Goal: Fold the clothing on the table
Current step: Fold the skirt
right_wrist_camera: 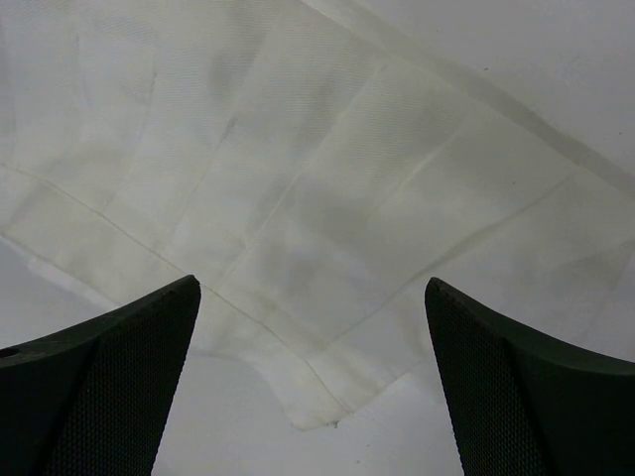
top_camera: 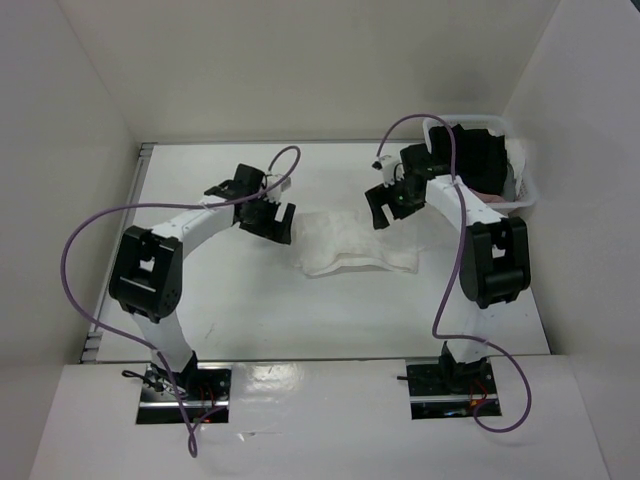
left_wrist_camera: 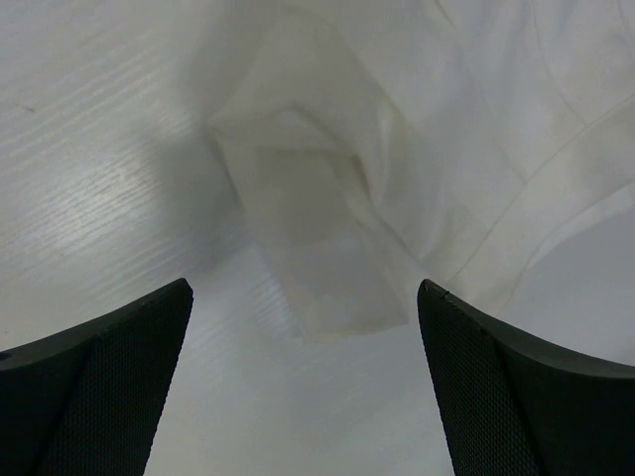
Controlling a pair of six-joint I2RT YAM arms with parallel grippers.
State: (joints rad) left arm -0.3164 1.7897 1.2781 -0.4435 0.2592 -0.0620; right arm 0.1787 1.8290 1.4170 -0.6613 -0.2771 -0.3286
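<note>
Top view, desk (top_camera: 240,310): white and flat, walled in by white panels, with both arm bases at its near edge.
Top view, garment (top_camera: 350,245): a thin white piece lay crumpled and partly folded near the middle of the desk, between the two arms.
Top view, left fingers (top_camera: 283,222): they were spread and sat just beside the garment's left edge. Whether they touched it could not be told from above.
Top view, right fingers (top_camera: 378,208): they were spread and sat above the garment's far right part, with nothing seen between them.
Top view, bin (top_camera: 527,192): a clear plastic tub stood at the far right corner of the desk, behind the right arm.
Top view, black cloth (top_camera: 482,160): it was piled inside the bin.
Left wrist view, left fingers (left_wrist_camera: 109,392): the two dark tips stood wide apart and pinched nothing.
Left wrist view, garment (left_wrist_camera: 327,238): a folded flap with a squared end lay flat on the desk (left_wrist_camera: 89,169) in the gap ahead of the tips. More pleated fabric spread to the right.
Right wrist view, right fingers (right_wrist_camera: 541,392): they stood wide apart and held nothing.
Right wrist view, garment (right_wrist_camera: 298,188): the sheer fabric, crossed by narrow pleat lines, filled most of the view. One corner pointed down between the tips.
Right wrist view, desk (right_wrist_camera: 556,69): bare surface showed at the upper right.
</note>
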